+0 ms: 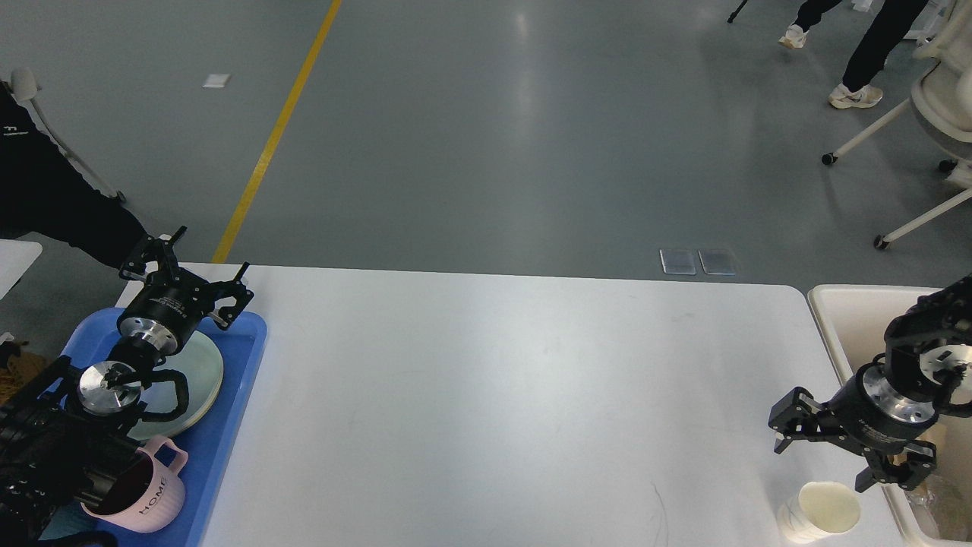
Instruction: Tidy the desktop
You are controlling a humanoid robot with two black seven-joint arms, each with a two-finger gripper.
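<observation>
The white desktop (493, 395) carries a blue tray (235, 410) and a paper cup (820, 513).

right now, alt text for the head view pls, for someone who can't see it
The right gripper hangs open just above a white paper cup near the white desktop's right front corner, beside a beige bin. At left, the open left gripper is over a blue tray holding a plate and pink mug.

White desktop (493, 395); blue tray (235, 410); pink mug (152, 494); beige bin (843, 319)
</observation>
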